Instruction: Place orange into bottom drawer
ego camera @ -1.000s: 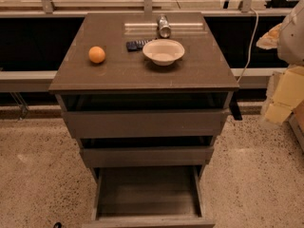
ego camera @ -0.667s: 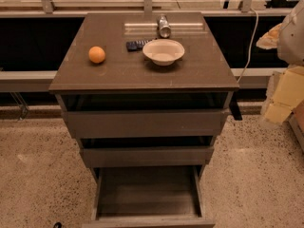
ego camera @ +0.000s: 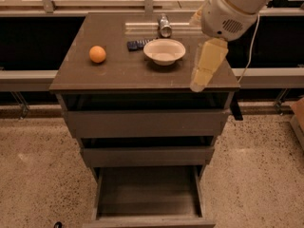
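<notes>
Bright-orange orange (ego camera: 97, 54) lies on cabinet top (ego camera: 118, 75); pincer (ego camera: 202, 77) over right edge, state unclear.

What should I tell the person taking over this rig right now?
Gripper: hangs over the right front edge of the cabinet top, right of the white bowl, far from the orange.
Orange: on the left of the cabinet top, not grasped.
Bottom drawer: pulled open, nothing seen inside.
Done: drawer open.
Left: reach across, grasp the orange, place it in the bottom drawer.
</notes>
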Tool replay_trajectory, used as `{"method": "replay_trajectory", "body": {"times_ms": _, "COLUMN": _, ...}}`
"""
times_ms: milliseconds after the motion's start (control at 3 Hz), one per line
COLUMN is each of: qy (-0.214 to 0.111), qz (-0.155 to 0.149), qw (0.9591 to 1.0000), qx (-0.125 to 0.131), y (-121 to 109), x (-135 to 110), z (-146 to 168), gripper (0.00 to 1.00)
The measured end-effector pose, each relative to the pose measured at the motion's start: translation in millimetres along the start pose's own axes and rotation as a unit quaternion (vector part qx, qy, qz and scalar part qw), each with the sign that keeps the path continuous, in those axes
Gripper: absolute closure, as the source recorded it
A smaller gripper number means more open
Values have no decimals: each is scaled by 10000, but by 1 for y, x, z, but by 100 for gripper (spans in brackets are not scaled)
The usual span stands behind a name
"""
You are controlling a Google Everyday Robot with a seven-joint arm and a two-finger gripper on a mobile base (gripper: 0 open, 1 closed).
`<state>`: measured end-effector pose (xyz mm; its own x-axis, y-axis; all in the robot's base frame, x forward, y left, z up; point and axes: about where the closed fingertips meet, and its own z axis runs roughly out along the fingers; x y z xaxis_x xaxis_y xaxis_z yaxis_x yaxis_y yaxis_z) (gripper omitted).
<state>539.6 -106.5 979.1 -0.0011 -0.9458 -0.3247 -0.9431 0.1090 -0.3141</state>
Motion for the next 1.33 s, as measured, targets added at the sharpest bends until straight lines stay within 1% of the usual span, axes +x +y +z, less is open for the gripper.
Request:
{"method": "replay_trajectory", "body": {"times_ms": 333, "qy": -555, "qz": -351, "qw": 9977, "qx": 185, "y": -52, "x": -77, "z": 29, "gripper": 0}}
{"method": "replay_trajectory", "body": {"times_ms": 667, "qy": -799, "qz": -373, "qw": 9953, "qx": 392, "y": -85, "x": -127, "z": 54, "gripper": 0}}
{"method": "replay_trajectory", "body": {"times_ms": 1333, "qy": -807, "qz": -405, "qw": 9952, "qx": 367, "y": -82, "x": -129, "z": 54, "gripper": 0}}
